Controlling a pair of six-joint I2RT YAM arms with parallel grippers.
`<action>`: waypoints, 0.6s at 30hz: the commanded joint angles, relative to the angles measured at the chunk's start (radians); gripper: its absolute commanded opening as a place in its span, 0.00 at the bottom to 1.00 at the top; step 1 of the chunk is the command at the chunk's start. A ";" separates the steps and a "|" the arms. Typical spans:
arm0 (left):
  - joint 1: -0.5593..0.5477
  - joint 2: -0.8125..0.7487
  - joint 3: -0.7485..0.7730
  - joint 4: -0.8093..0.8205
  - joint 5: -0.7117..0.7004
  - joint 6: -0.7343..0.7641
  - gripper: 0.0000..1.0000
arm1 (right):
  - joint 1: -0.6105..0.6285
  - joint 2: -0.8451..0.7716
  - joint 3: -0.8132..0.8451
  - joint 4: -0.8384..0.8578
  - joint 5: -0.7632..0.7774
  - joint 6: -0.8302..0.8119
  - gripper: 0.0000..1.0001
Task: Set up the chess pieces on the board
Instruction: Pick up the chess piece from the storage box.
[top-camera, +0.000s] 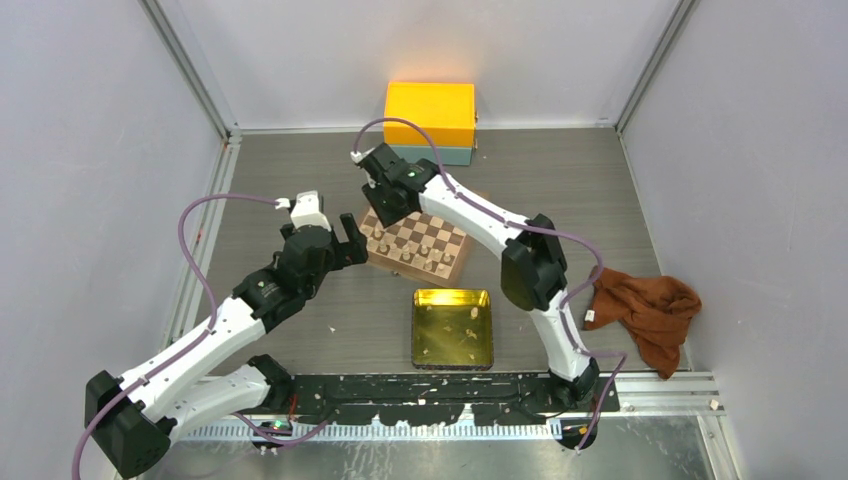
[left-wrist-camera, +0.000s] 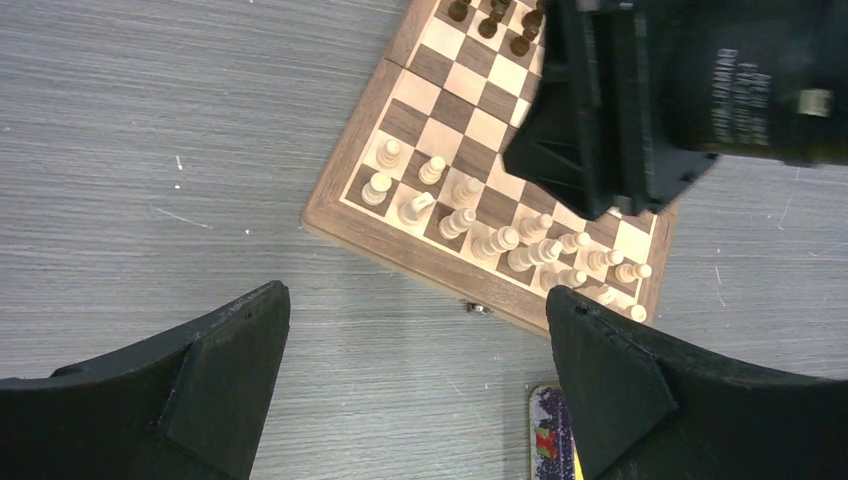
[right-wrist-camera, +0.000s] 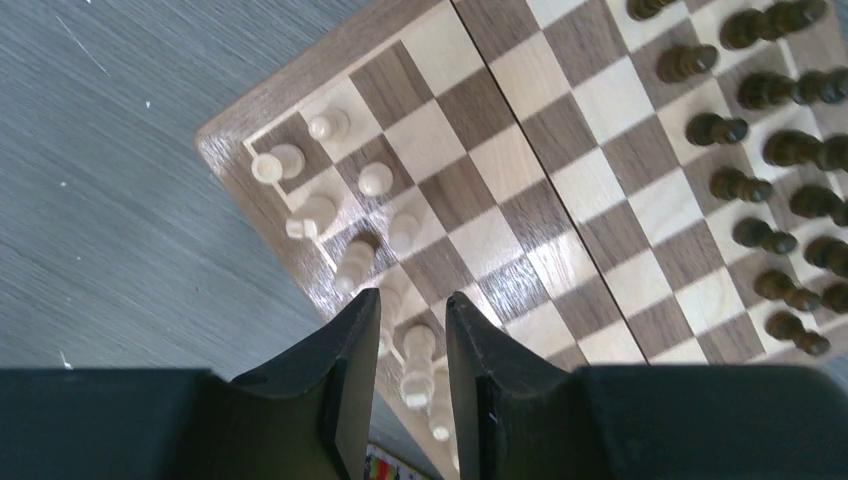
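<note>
Gold tin tray (top-camera: 440, 345) sits nearest, just in front of the board (top-camera: 432, 232) but not touching it. We see some small pale pieces (top-camera: 471, 312) lying inside. Crumpled brown cloth (top-camera: 645, 310) lies on the worktop (left-wrist-camera: 150, 150), well to the board's right.

Left hand (left-wrist-camera: 415, 305) hovers over bare worktop just off the board's near-left edge, fingers spread wide open.

On the board, cream chess pieces (left-wrist-camera: 432, 170) stand crowded in two rows along its near edge.

Right hand (right-wrist-camera: 411, 300) hangs over those rows toward the board's left side, fingers drawn close with a narrow gap. A cream piece (right-wrist-camera: 415, 355) shows in that gap. It is not pinched, just standing underneath.

Dark brown pieces (right-wrist-camera: 735, 185) line the board's far edge.

Beyond the board, an orange box (top-camera: 430, 115) sits against the back wall.
</note>
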 joint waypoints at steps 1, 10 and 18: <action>-0.003 -0.018 0.028 0.013 -0.035 0.007 1.00 | 0.008 -0.187 -0.122 0.073 0.047 0.002 0.36; -0.003 -0.003 0.014 0.034 -0.046 0.001 1.00 | 0.035 -0.521 -0.486 0.114 0.129 0.061 0.36; -0.003 0.038 0.014 0.069 -0.045 -0.005 1.00 | 0.095 -0.809 -0.828 0.120 0.239 0.226 0.36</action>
